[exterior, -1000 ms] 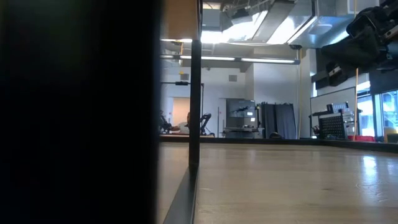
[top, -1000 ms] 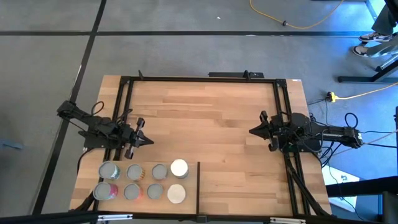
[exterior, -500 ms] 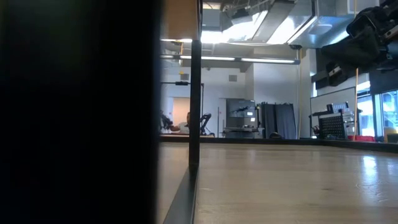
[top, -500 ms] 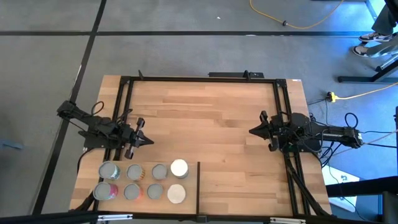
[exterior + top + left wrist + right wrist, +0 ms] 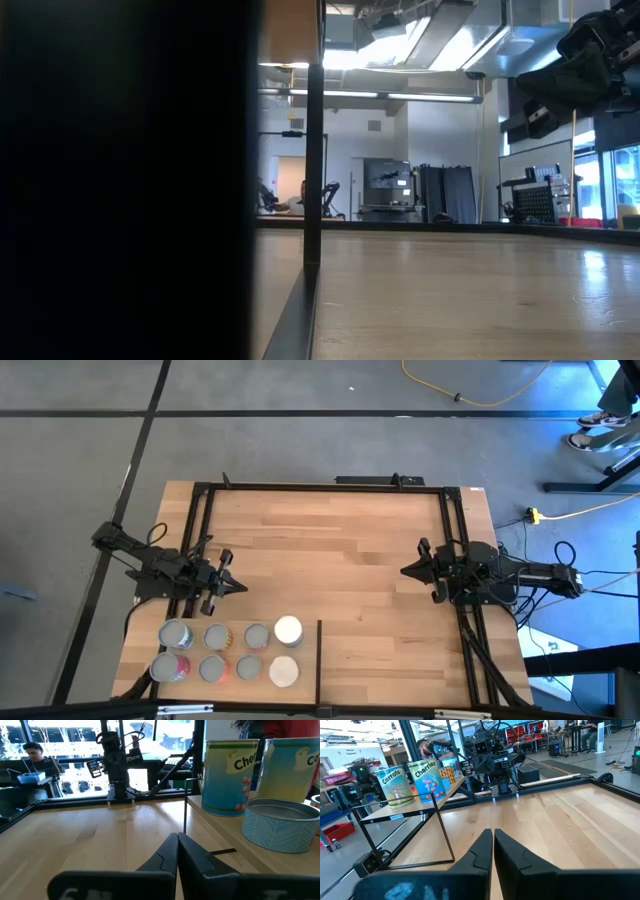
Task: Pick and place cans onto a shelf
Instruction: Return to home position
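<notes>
Now all cans shelved, both arms idle

High view: eight cans (image 5: 217,635) stand upright in two rows on the shelf (image 5: 306,660), just beside the left gripper (image 5: 241,587), the nearer one. The right gripper (image 5: 405,571) sits well apart across the table (image 5: 340,540). Low view: a dark arm (image 5: 585,65), probably the right, hangs high. Wrist views: both grippers' fingers pressed together, empty, level.

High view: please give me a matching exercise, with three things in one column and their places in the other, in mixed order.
Things:
1. left hand
2. right hand
3. cans

Places:
a. in two rows on the shelf
b. at the right side of the table, shut
c. at the table's left side, beside the shelf, shut

Pairs: 1-c, 2-b, 3-a
</notes>
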